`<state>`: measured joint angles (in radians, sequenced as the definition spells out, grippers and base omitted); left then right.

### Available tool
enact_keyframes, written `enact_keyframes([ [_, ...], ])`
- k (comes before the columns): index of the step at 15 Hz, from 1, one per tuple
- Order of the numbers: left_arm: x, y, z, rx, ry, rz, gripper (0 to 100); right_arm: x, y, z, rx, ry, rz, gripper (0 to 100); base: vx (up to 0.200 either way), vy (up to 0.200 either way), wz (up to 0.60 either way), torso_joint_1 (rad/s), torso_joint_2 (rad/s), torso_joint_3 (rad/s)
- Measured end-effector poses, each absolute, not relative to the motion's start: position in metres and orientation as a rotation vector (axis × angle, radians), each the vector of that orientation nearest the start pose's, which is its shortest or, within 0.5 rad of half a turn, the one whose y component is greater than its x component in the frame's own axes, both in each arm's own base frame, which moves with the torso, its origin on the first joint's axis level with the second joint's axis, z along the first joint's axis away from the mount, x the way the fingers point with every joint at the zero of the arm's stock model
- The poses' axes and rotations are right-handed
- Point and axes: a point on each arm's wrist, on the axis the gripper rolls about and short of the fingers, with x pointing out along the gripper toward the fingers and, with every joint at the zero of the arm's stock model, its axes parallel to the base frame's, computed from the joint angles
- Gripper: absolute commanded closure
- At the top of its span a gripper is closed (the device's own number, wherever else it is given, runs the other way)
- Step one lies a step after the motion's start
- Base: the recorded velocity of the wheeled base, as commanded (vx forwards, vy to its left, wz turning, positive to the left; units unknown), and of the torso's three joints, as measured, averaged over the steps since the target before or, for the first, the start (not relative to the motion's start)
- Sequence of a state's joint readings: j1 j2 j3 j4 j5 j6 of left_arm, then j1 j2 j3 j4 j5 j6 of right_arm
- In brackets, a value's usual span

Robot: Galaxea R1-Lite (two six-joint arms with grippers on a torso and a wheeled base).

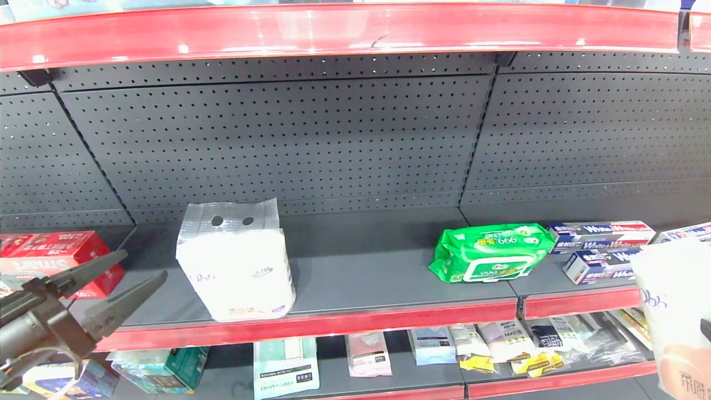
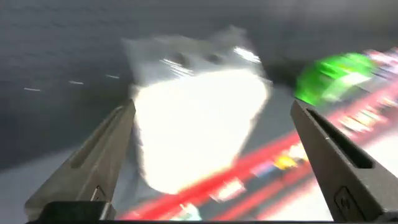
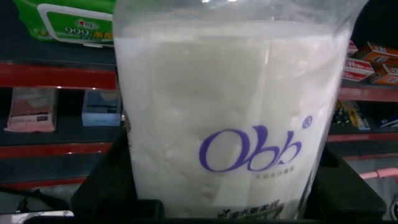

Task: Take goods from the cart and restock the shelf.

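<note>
Two white tissue packs. The standing pack [image 1: 236, 266] sits on the shelf [image 1: 355, 266], long axis vertical, handle holes on top. Far right of it, the held pack [image 3: 230, 112] is also upright, pinched by the right gripper [image 3: 227, 208]. One green wipes pack [image 1: 491, 251] lies flat to the standing pack's right. Left of the standing pack, the left gripper [image 1: 145, 263] has its fingers spread.

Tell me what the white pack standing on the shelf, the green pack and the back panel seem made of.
White pack: soft paper rolls, probably, in clear glossy plastic film; the crinkled top flap has two punched holes. Green pack: glossy plastic film with a rigid-looking flip lid. Back panel: matte dark grey, likely painted metal, perforated.
</note>
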<state>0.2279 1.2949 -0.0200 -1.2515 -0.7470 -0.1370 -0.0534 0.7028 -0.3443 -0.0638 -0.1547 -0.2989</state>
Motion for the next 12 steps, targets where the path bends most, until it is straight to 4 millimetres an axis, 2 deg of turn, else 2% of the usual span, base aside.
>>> enact_keyframes([
  [4, 0.095, 0.002, 0.138, -0.193, 0.159, -0.619, 0, 0.061, -0.006, 0.181, -0.309, 0.298, -0.109, 100, 0.0, 0.0, 0.0, 0.0, 0.0, 0.0],
  [6, 0.067, -0.005, 0.129, -0.243, 0.299, -0.631, 0, 0.064, -0.005, 0.186, -0.308, 0.292, -0.1, 100, 0.0, 0.0, 0.0, 0.0, 0.0, 0.0],
  [8, 0.043, -0.009, 0.132, -0.223, 0.349, -0.62, 0, 0.069, -0.005, 0.188, -0.307, 0.298, -0.089, 100, 0.0, 0.0, 0.0, 0.0, 0.0, 0.0],
  [10, 0.027, -0.01, 0.14, -0.111, 0.293, -0.51, 0, 0.072, -0.004, 0.188, -0.305, 0.306, -0.063, 100, 0.0, 0.0, 0.0, 0.0, 0.0, 0.0],
  [12, 0.019, -0.008, 0.145, -0.048, 0.239, -0.355, 0, 0.074, -0.003, 0.188, -0.304, 0.313, -0.051, 100, 0.0, 0.0, 0.0, 0.0, 0.0, 0.0],
])
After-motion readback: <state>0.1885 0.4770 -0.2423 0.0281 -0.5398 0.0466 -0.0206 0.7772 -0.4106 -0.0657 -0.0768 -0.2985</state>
